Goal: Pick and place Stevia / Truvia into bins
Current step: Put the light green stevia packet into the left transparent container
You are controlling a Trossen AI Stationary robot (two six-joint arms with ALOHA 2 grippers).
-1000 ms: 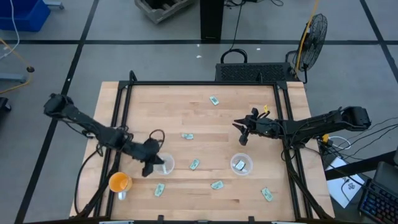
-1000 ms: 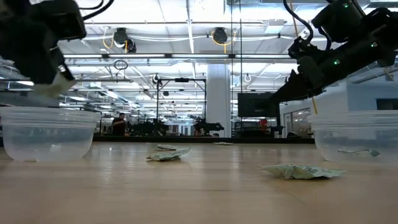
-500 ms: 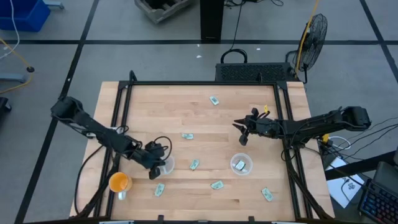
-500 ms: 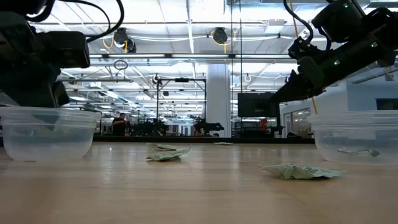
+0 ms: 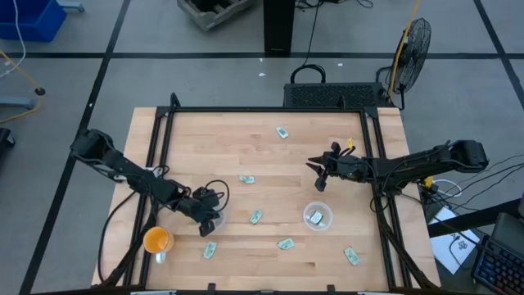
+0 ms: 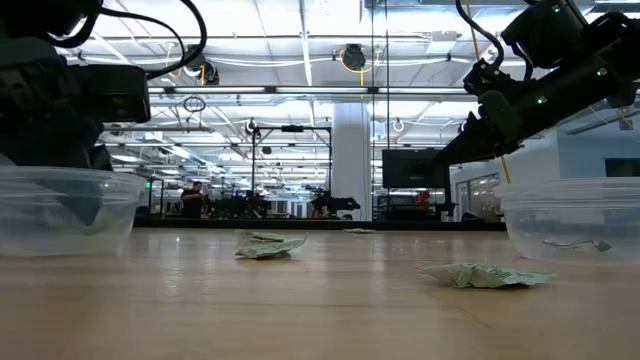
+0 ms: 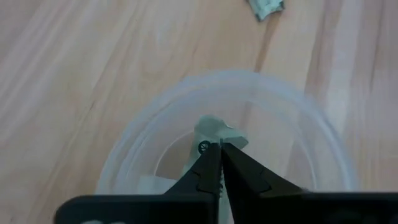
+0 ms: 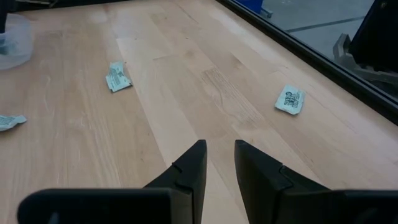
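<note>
— Where is the held packet [image 7: 214,132] seen?

— A crumpled pale paper packet is pinched between the closed fingers of the left gripper [image 7: 219,147], inside the round clear plastic cup [image 7: 311,134] at the tabletop's [image 5: 270,172] near left. This is shown only by the left wrist view; in the high view the cup [image 5: 214,218] is mostly covered by the arm.

— And the other side?

— The right gripper [image 8: 220,149] is held slightly apart and empty over bare light wood. A second clear cup [image 5: 318,216] with a packet inside is seen nearby, and flat packets are scattered about.
</note>
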